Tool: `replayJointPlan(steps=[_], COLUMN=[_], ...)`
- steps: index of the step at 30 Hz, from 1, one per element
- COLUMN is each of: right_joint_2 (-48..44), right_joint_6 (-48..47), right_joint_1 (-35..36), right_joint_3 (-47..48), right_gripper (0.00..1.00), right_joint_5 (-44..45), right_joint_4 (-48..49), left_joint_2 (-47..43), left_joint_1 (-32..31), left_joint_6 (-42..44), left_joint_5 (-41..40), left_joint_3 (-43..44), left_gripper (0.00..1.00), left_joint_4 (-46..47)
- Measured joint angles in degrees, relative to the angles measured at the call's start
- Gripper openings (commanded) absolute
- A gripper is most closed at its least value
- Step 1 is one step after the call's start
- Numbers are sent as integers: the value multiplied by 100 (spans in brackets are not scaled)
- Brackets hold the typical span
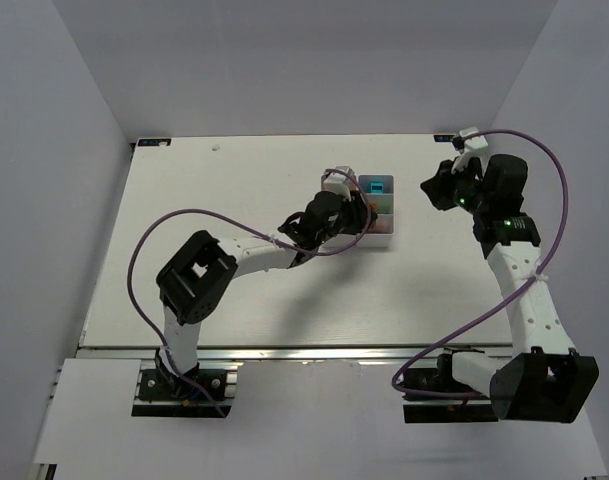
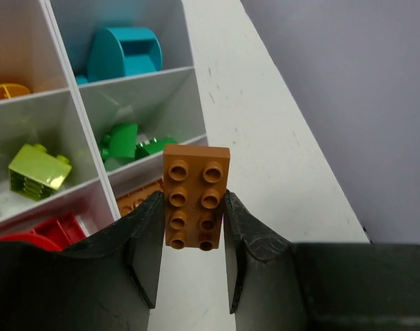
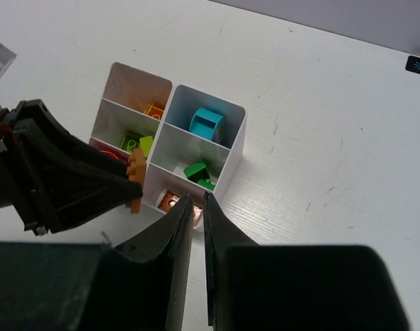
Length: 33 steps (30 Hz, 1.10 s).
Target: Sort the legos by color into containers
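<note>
Left claw (image 2: 192,207) grips the brown studded plastic brick (image 2: 196,172) at the white six-compartment plastic tray (image 2: 134,76); we should next release it into the tray's brown compartment. Right claw (image 3: 198,207) clenched, empty.

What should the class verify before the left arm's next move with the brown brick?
1. Grip: the left gripper clamps the brown brick on both sides: ok.
2. Colour match: the nearest compartment holds a brown piece: ok.
3. Alignment: brick directly above that compartment: cannot tell.
4. Clearance: the right gripper, empty, is apart from the tray in the top view: ok.
</note>
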Motion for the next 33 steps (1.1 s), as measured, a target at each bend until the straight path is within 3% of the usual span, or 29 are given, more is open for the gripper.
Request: replayJointPlan(steps=[10, 17, 24, 27, 28, 33], right_joint_2=[-339, -341, -337, -330, -330, -330], right_joint_6=[31, 50, 61, 92, 98, 138], right_joint_1=[-136, -184, -210, -212, -216, -243], right_joint_3=[-393, -393, -393, -393, -393, -393], right_gripper=[18, 18, 18, 18, 18, 18], right_joint_5=[0, -20, -48, -85, -96, -127], right_joint_4=[-26, -17, -15, -15, -15, -15], left_joint_2=[474, 756, 960, 960, 960, 960], left_joint_1=[-61, -155, -175, -181, -184, -203], left_joint_6=[210, 354, 520, 588, 608, 678], left_joint_5=[-551, -684, -743, -767, -774, -826], left_joint_3=[953, 1032, 1123, 1150, 1167, 1207], left_gripper=[16, 19, 33, 43, 51, 56], left_joint_4=[-293, -546, -802, -861, -883, -960])
